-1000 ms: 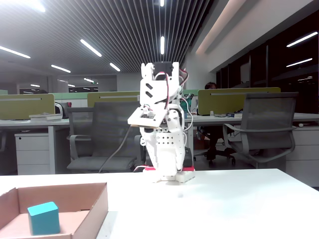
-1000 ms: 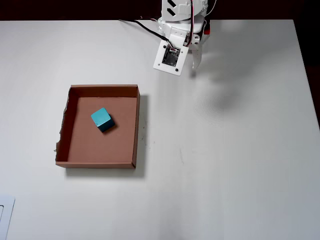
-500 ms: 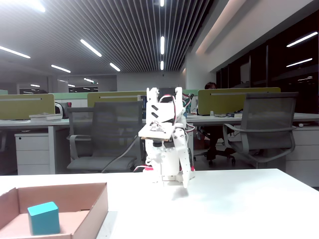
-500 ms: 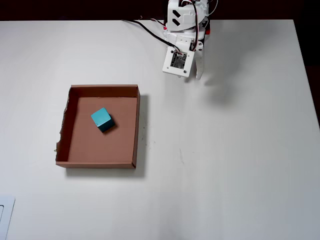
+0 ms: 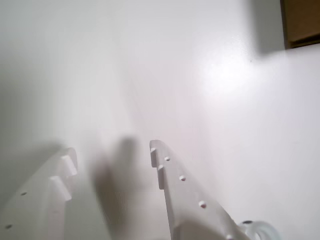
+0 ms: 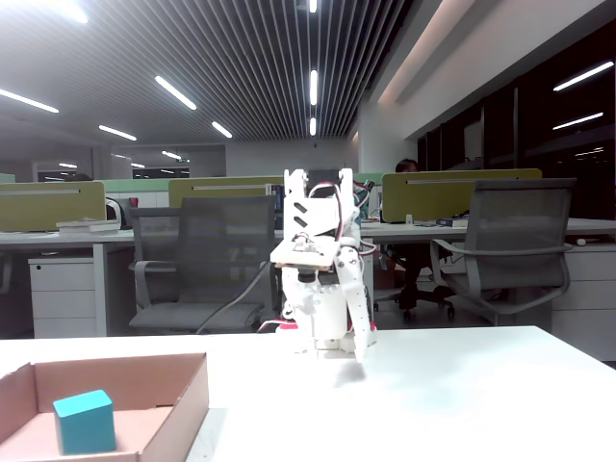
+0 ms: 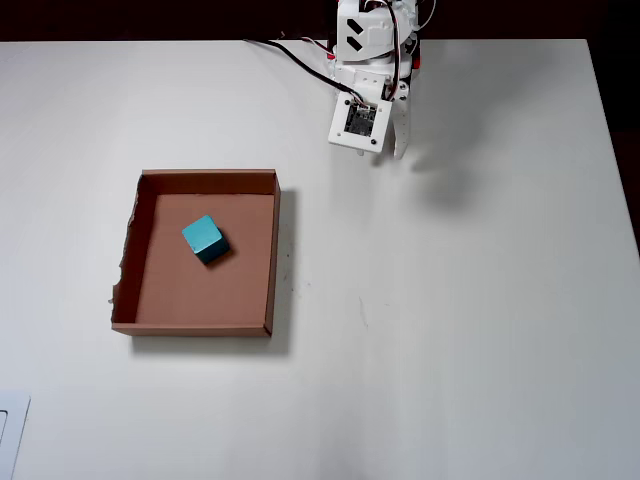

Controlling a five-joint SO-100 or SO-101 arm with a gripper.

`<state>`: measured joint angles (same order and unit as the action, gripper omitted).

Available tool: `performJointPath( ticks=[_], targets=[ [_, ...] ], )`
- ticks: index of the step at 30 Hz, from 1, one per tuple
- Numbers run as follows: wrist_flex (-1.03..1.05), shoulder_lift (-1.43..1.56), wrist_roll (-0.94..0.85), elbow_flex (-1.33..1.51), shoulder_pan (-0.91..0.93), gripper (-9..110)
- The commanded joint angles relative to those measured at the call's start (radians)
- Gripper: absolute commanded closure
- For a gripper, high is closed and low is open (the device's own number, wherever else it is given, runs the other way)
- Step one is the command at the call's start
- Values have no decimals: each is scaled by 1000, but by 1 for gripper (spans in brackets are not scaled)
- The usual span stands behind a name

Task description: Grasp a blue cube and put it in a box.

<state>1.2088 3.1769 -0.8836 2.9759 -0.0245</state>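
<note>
The blue cube (image 7: 204, 239) rests inside the box (image 7: 275, 250), a shallow brown cardboard tray on the left of the white table in the overhead view. From the fixed view the blue cube (image 6: 84, 422) shows at the lower left behind the low wall of the box (image 6: 192, 404). My gripper (image 7: 393, 148) hangs folded close to the arm's base at the table's far edge, well to the right of the box. In the wrist view the gripper (image 5: 110, 152) is open over bare table, nothing between its fingers, and a corner of the box (image 5: 300, 20) shows at the upper right.
The arm's base (image 6: 327, 332) and its cables (image 7: 295, 52) sit at the table's far edge. Office chairs (image 6: 510, 250) and desks stand beyond the table. A white object's corner (image 7: 8, 430) shows at the lower left of the overhead view.
Over the last second the arm lowered and swung slightly right toward its base, then nearly stopped. The cube has stayed in the box.
</note>
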Motion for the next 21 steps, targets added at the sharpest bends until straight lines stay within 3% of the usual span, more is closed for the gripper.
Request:
performJointPath(
  ticks=[1, 21],
  targets=[
    [9, 8, 5, -5, -2, 80],
    [11, 8, 5, -5, -2, 77]
  ],
)
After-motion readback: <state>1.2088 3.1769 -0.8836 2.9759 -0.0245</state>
